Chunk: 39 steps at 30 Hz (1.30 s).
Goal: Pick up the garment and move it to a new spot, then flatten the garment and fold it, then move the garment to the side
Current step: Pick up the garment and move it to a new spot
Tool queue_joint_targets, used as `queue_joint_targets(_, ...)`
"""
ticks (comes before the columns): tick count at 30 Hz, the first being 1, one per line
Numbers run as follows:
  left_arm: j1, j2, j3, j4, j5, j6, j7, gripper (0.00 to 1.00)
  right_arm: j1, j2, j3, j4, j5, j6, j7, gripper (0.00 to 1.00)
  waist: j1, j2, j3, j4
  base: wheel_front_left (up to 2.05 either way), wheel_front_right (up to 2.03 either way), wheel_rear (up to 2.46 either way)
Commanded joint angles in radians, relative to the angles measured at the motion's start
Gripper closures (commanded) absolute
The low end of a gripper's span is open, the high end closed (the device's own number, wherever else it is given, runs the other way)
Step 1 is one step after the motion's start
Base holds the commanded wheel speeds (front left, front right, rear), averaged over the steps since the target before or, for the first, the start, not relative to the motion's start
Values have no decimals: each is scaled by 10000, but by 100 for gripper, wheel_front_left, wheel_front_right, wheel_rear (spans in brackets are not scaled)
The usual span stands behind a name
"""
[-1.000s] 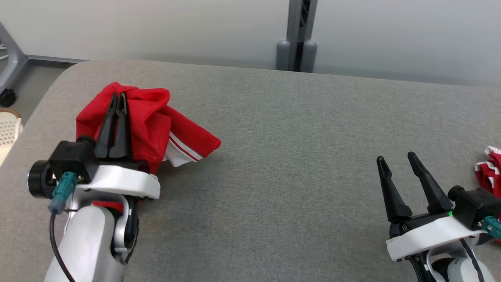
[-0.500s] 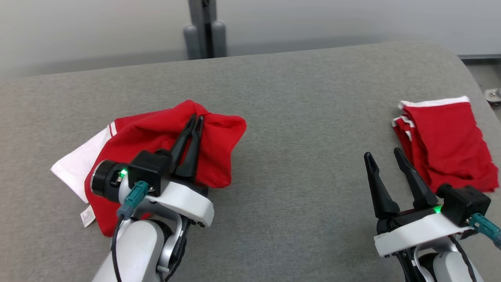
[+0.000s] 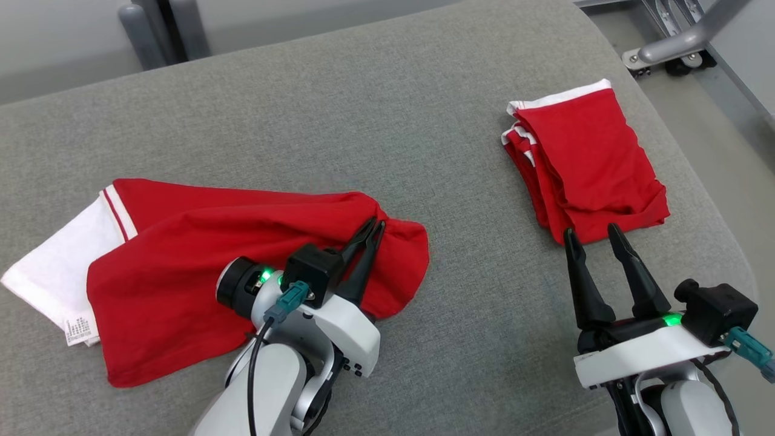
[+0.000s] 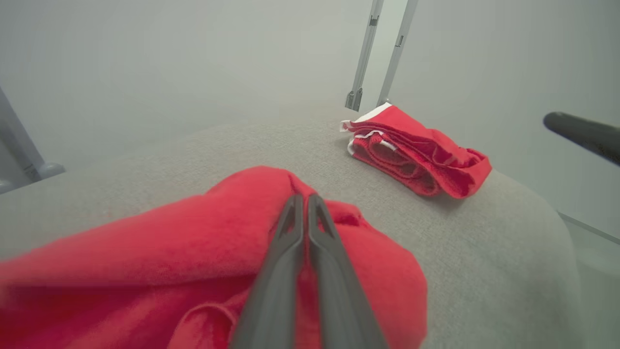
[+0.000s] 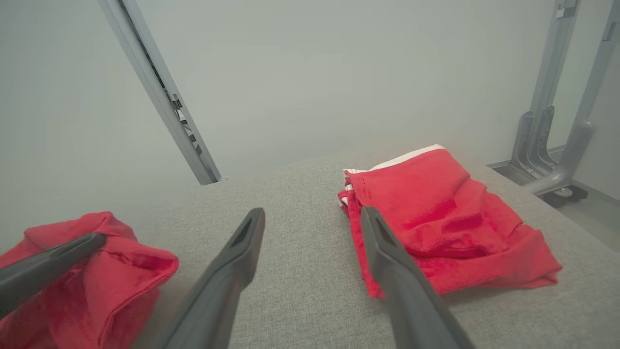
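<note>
Watch the danger here: the garment [image 3: 200,242], the red jersey with a white sleeve [image 3: 54,266] and a small white label [image 3: 79,330], lies stretched across the left half of the grey desk [image 3: 363,121], and it is caught only by a small hump of fabric at its right end. That is a thin bite on a soft, slippery cloth. A quick pull could slide the fold straight out of the grip, and I would judge a long drag likely to rope the body into a twist that makes flattening harder later. Second worry: the stack of other folded red garments [image 3: 590,160] sits on the right side of the desk, apart from our jersey but in the direction it points. Carry the jersey too far that way and the two reds could overlap and get confused. Third: the right gripper [image 3: 591,231] hangs with its fingers spread wide and empty, tips just at the near edge of that stack, so any forward drift could hook and spoil the folded pile. Now the working one: the left gripper [image 3: 375,224] has its two dark fingers pressed together, pinching that raised fold of the garment; the left wrist view shows red cloth bunched on both sides of the closed tips. How much cloth sits between them, I cannot tell.
</note>
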Motion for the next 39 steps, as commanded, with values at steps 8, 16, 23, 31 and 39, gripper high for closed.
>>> queue_joint_targets(8, -399, -158, -501, 540, -164, -279, -595, 0, -207, -31, -136, 325, -30, 4, -234, 0, 0, 0, 35, 222, 0, 0, 0)
queue_joint_targets(16, 120, 129, -44, -655, -359, 194, -1164, 0, -39, -92, -601, 31, -261, 4, -42, 0, 0, 0, -598, 1280, 0, 0, 0)
queue_joint_targets(23, 625, 944, 1349, -1511, -527, 1144, -1632, 0, 131, -173, -824, -379, -584, 4, 247, 0, 0, 0, -1092, 2172, 0, 0, 0)
queue_joint_targets(31, 1812, 2007, 2521, -2142, -586, 1886, -1714, 0, 528, -253, -1051, -618, -950, 4, 547, 0, 0, 0, -1684, 2709, 0, 0, 0)
queue_joint_targets(39, 3047, 2394, 2829, -2662, -996, 1855, -1709, 0, 1109, -277, -1271, -774, -1276, 4, 823, 0, 0, 0, -2225, 2910, 0, 0, 0)
